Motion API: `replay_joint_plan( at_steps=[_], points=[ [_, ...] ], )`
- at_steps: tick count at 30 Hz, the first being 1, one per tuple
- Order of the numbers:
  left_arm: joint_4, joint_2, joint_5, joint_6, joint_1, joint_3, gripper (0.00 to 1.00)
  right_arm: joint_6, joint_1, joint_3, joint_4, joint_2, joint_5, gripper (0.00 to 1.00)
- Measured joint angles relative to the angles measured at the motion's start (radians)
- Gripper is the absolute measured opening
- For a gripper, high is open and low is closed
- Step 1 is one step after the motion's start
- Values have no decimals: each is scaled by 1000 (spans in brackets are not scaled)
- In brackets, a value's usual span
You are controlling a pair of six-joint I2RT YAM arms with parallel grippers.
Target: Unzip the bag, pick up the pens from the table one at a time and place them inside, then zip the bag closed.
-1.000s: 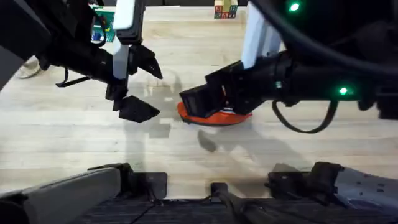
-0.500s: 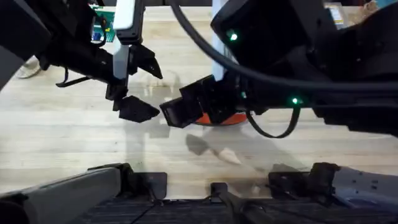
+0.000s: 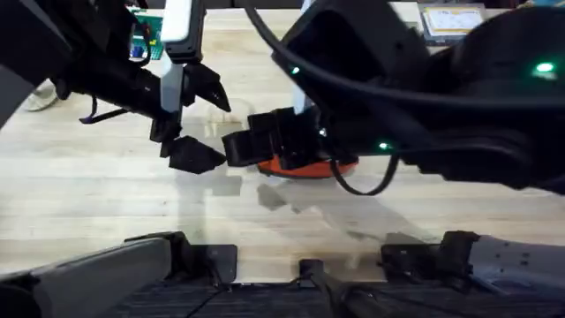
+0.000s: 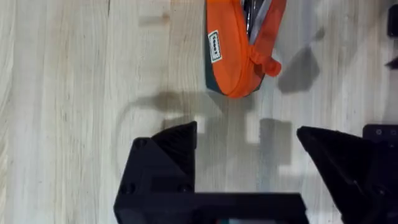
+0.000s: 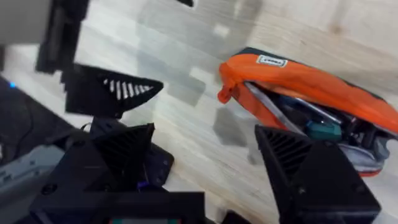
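Lying unzipped: one bag [image 5: 311, 93], several pens [image 5: 292, 112] inside.

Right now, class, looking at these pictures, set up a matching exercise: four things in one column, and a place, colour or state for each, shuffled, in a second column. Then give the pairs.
Column one
1. bag
2. left tool
3. right tool
4. table

Column two
A. light wooden planks
B. open, empty, over bare wood just off the pouch's end
C. orange, unzipped, items showing inside
D. open, empty, beside the pouch's gaping mouth

Pairs: 1-C, 2-B, 3-D, 4-A
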Motion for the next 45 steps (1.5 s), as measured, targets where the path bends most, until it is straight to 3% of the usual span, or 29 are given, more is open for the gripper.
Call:
replay_joint_plan(
  at_steps=[10,30,45],
  points=[
    [-1,0,0,0,0,0,993,88,50,0,10,77,44,997],
    [-2,0,-1,0,8,0,993,253,54,0,35,217,98,998],
    [-1,0,-11,4,14,0,994,275,54,0,91,283,174,992]
  ],
)
